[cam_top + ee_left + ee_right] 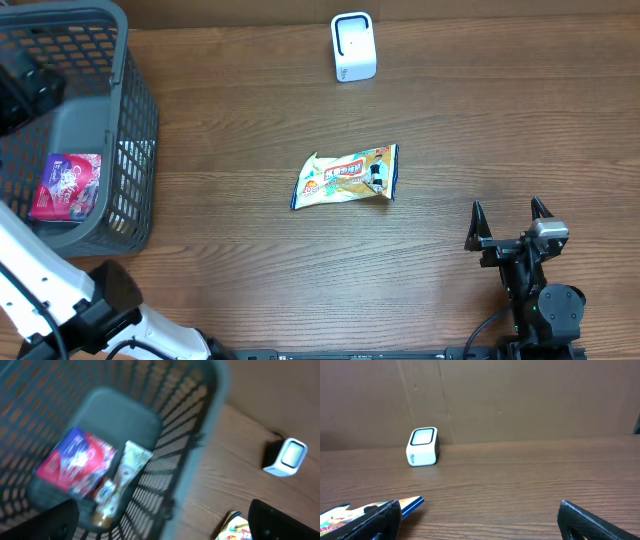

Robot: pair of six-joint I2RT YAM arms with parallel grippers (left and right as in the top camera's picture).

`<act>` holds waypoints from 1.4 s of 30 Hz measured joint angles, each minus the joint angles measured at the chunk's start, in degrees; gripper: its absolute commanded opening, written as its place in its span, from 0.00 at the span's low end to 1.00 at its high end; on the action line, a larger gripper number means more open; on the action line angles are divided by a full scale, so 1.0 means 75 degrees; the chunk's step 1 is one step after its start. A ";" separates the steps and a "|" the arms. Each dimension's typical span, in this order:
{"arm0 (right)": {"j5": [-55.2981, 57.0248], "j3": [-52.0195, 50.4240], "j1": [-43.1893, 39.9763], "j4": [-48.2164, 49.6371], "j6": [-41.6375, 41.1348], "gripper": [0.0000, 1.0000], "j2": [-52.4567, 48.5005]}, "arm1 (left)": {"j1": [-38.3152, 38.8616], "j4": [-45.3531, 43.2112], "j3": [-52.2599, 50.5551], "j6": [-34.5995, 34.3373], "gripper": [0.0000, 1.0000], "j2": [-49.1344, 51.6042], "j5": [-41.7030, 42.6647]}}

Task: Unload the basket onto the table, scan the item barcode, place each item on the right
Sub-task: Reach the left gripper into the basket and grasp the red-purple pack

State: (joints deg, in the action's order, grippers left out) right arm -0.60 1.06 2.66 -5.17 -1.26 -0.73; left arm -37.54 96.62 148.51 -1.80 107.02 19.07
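Observation:
The item is a yellow-and-white snack packet (347, 177) lying flat at the middle of the wooden table. The white barcode scanner (353, 46) stands upright at the far edge, well behind the packet. My right gripper (508, 215) is held above the table to the packet's right, open and empty. In its wrist view the packet's blue corner (411, 502) shows beside the left finger and the scanner (423, 446) ahead to the left. My left gripper (162, 527) hangs open and empty over the basket rim, with the packet (235, 530) showing beside its right finger in the wrist view.
A grey mesh basket (140, 120) fills the table's left end. It holds a red-and-blue packet (75, 462) and a pale tube-shaped item (122, 477). The left arm (40, 280) runs along the basket's near side. A brown wall (520, 400) stands behind the scanner.

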 measured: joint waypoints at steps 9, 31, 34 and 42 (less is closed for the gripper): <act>0.0000 0.0000 0.0000 0.0003 0.0003 1.00 0.0000 | -0.0831 -0.0682 -0.1877 -0.0839 1.00 0.0003 -0.0778; 0.0000 0.0000 0.0000 0.0003 -0.0003 1.00 0.0000 | -0.0822 -0.5365 -0.7286 -0.2567 1.00 0.0017 -0.2378; 0.0003 0.0000 0.0000 0.0000 0.0003 1.00 0.0000 | -0.0813 -0.5904 -0.7892 -0.2573 1.00 0.0017 -0.2413; 0.0000 0.0000 0.0000 0.0000 0.0000 1.00 0.0000 | -0.0807 -0.7012 -0.9119 -0.2984 1.00 0.0017 -0.2699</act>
State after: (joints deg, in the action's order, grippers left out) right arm -0.60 1.06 2.66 -5.17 -1.26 -0.73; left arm -43.59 44.03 80.12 -24.18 107.15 -1.17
